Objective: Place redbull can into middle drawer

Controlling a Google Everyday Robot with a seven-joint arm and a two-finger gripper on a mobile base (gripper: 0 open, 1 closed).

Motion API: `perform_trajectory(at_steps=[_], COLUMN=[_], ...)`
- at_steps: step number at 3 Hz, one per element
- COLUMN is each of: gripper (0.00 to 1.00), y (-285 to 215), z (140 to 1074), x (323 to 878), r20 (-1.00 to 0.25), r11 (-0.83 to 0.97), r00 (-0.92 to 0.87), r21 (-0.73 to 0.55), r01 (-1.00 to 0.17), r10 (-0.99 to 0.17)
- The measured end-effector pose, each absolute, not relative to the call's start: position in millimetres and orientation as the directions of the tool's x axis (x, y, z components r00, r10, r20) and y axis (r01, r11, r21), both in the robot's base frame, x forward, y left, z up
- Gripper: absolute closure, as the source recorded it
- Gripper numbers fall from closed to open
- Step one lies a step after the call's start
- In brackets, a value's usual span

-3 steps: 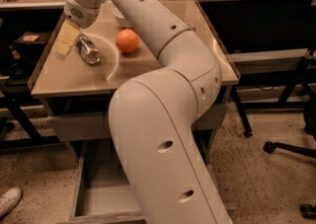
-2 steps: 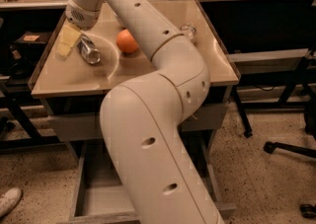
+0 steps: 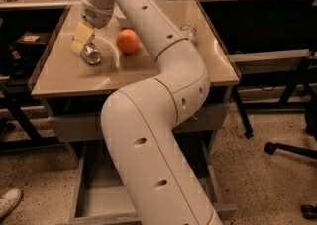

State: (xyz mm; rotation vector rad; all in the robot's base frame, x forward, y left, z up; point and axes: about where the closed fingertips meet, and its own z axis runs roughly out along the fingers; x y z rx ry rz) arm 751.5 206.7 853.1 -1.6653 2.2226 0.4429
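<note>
The redbull can (image 3: 91, 54) lies on its side on the tan tabletop (image 3: 64, 78), at the left, with a shiny silver end facing me. My gripper (image 3: 80, 39), with pale yellow pads, is low over the table, right against the can's upper left side. The middle drawer (image 3: 96, 200) stands pulled out below the table, near the floor. Its flat grey bottom shows on the left, and my arm (image 3: 148, 135) hides the rest.
An orange (image 3: 128, 40) sits just right of the can. A clear plastic bottle (image 3: 189, 31) lies at the table's right, behind my arm. A white bowl (image 3: 120, 17) is at the back. A shoe (image 3: 9, 201) is at the lower left and chair legs (image 3: 290, 149) at the right.
My gripper has moved a little to the right, closing up on the can. The arm's elbow and lower link have shifted slightly to the left. The can and orange have stayed put.
</note>
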Motion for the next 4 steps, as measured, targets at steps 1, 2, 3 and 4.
perform_trajectory(at_steps=[1,2,3,4], gripper=[0.0,0.0,0.0,0.0], y=[197.9,204.8,219.0,233.7], z=[848.0,846.4,837.9,834.5], x=[760.2,765.4,763.4,757.3], r20=[-0.442,-0.459,-0.444,-0.444], r11=[0.304,0.306,0.299,0.275], r00=[-0.297,-0.293,-0.289,-0.274], r21=[0.058,0.048,0.05,0.063], r01=[-0.951,-0.951,-0.953,-0.959], r10=[-0.846,-0.838,-0.848,-0.853])
